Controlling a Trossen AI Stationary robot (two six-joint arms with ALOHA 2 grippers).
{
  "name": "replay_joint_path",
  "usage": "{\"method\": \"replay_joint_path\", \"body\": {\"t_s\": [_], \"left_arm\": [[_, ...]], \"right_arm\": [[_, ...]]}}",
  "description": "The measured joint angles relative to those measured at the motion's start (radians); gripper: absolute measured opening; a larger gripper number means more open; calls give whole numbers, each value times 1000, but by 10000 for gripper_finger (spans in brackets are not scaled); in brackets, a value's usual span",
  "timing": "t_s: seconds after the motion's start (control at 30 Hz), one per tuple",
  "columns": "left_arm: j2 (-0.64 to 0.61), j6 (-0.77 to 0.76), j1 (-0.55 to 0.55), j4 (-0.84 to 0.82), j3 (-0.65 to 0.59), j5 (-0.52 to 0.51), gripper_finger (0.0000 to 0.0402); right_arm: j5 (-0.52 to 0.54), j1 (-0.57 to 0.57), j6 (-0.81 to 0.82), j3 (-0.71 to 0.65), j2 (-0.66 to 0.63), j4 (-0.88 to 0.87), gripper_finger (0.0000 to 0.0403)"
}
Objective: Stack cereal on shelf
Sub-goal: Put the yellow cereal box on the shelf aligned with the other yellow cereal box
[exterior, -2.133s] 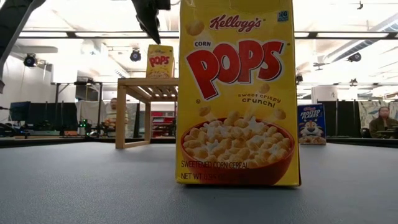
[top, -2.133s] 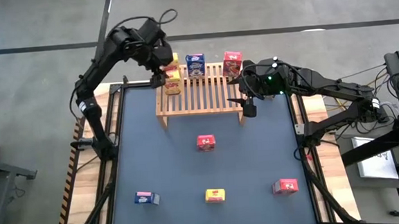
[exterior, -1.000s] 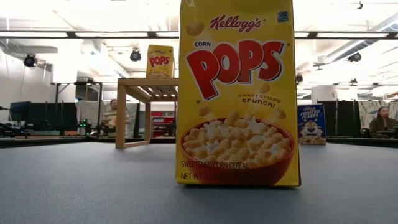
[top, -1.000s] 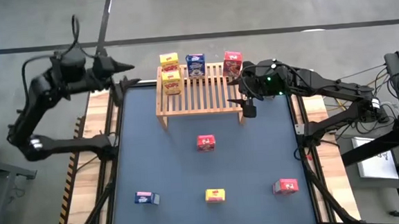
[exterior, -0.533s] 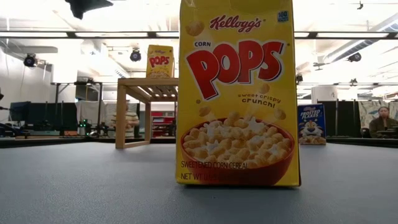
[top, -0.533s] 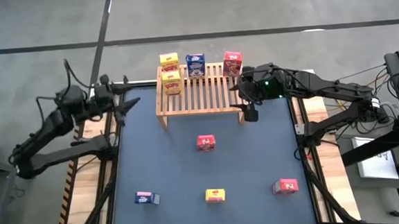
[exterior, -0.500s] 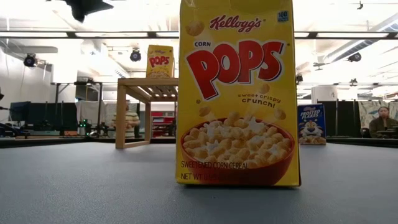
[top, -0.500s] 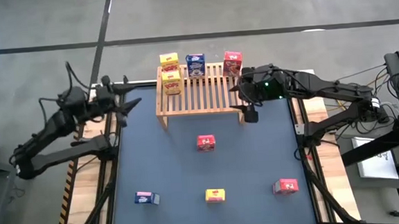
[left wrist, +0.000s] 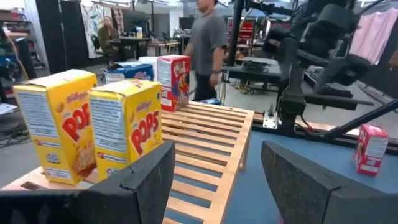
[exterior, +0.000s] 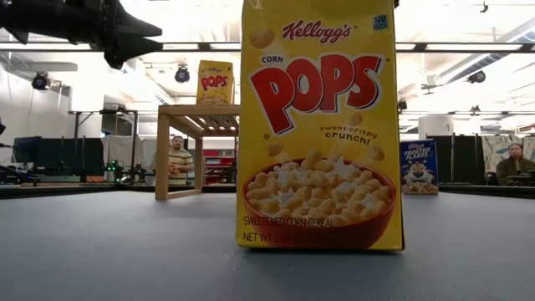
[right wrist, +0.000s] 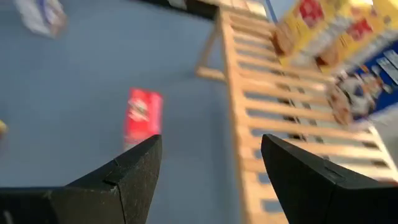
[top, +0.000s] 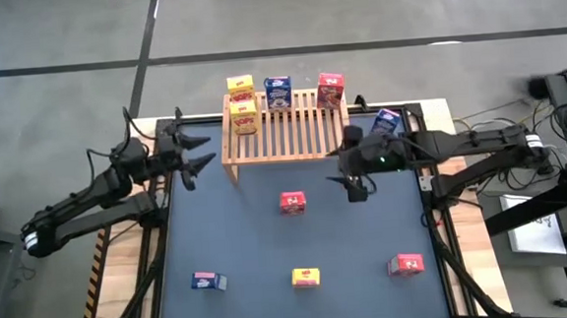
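Note:
The light-wood slatted shelf (top: 282, 129) stands at the table's far middle. On it stand two yellow cereal boxes (top: 244, 115), a blue one (top: 277, 92) and a red one (top: 330, 90); they also show in the left wrist view (left wrist: 127, 124). A red box (top: 293, 203) lies on the table's middle. A blue box (top: 207, 281), a yellow box (top: 307, 277) and a red box (top: 405, 264) stand near the front edge. My left gripper (top: 193, 155) is open and empty just left of the shelf. My right gripper (top: 356, 186) is open and empty, right of the middle red box (right wrist: 142, 115).
Another blue box (top: 387, 121) lies at the table's far right, beside the shelf's right end. The front yellow box (exterior: 322, 125) fills the low view. People show in the room behind the table. Bare blue table top lies between the shelf and the front boxes.
My left arm has drawn back from the shelf toward the table's left edge, and its open gripper now points at the shelf's left end. My right gripper has moved from the shelf's right leg toward the near edge, and the blue box at the far right now shows.

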Motion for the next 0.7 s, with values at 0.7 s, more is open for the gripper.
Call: {"method": "replay_joint_path", "body": {"t_s": [0.7], "left_arm": [[3,-123,-34,339,-217,6,223]], "right_arm": [[-52,474,389,-219,100,296,265]]}}
